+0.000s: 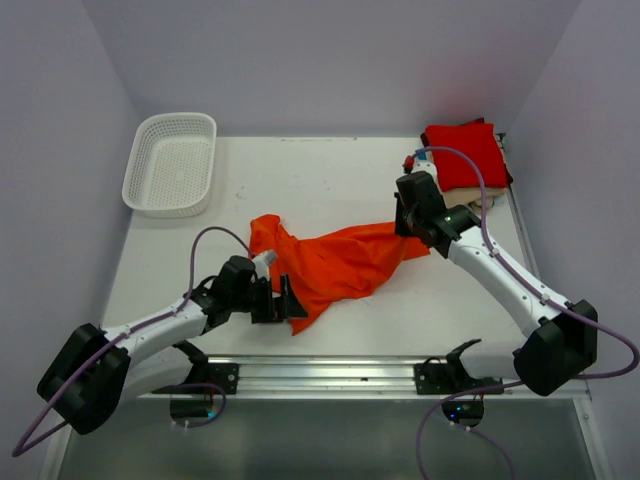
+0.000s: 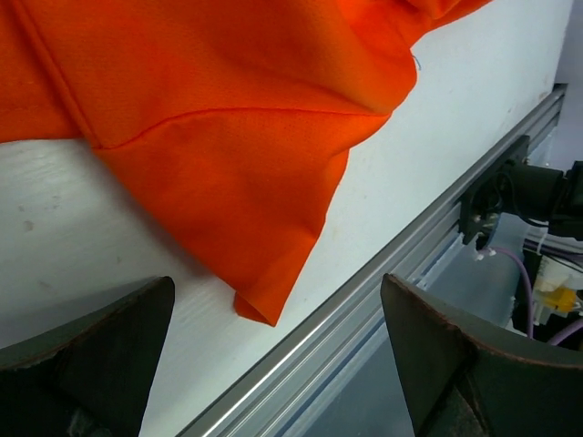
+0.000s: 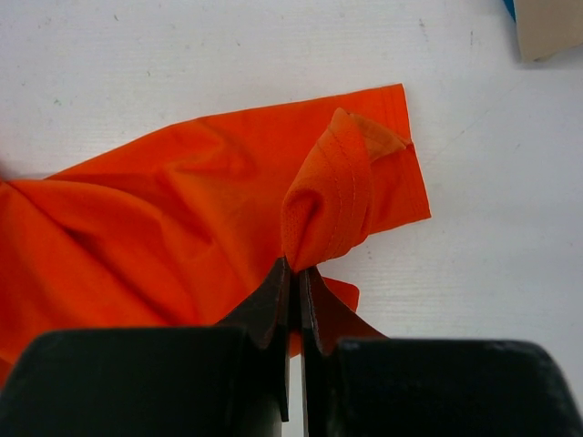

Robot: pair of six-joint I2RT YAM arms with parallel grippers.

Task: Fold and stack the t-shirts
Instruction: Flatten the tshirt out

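1. The right fingers (image 3: 293,269) are pressing together and pinching a bunched fold of the orange t-shirt (image 1: 340,262) at its right end.
2. The stitched edge of that fold is standing up just past the fingertips, and the rest of the shirt is spreading away to the left on the desk (image 1: 330,170).
3. The left fingers (image 1: 285,302) are spreading wide and holding nothing.
4. They are sitting low at the near left side of the orange t-shirt. A pointed corner of the cloth is lying on the desk just ahead of them, in line with the gap between them, and not touching them.
5. The orange t-shirt is lying crumpled across the middle of the desk, stretching between the 2 arms.
6. A folded red t-shirt (image 1: 465,150) is resting on top of a pile at the far right corner, well apart from the left fingers.
7. A white basket (image 1: 168,163) is sitting at the far left corner.
8. A metal rail (image 1: 330,372) is running along the near edge of the white desk, and pale walls are standing around it on 3 sides.
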